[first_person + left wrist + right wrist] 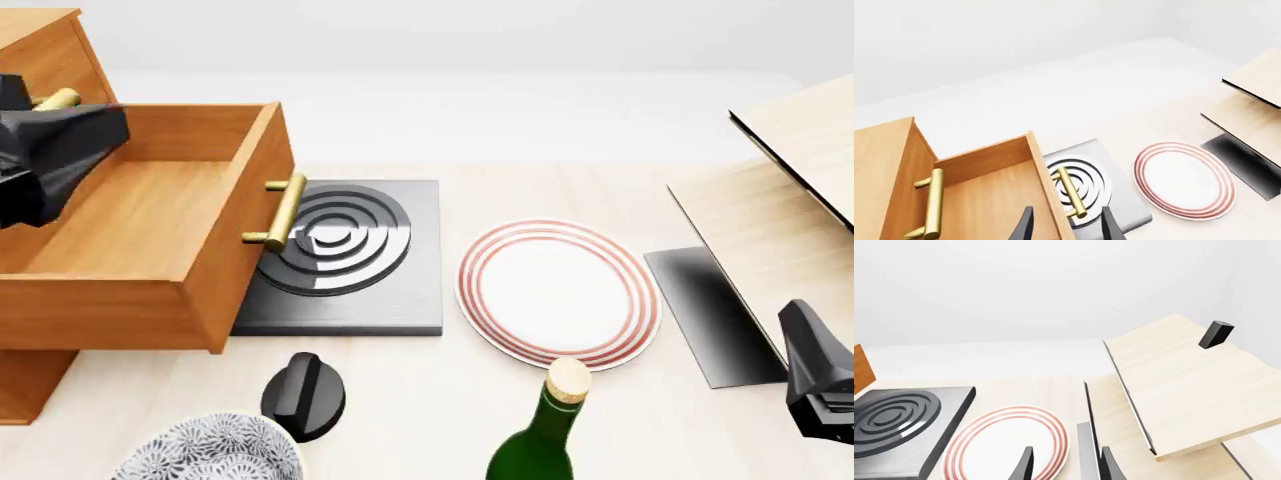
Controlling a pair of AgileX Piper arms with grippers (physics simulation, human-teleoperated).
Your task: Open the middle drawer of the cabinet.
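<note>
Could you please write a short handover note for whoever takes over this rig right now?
Left gripper: open, empty, fingers up in the air above the open middle drawer, clear of the brass handle.
Right gripper: open, empty, parked over the striped plate and the pale boards.
Middle drawer: pulled well out of the cabinet, overhanging the burner plate.
Done: the drawer looks open.
Left: probably only backing the left arm clear.
</note>
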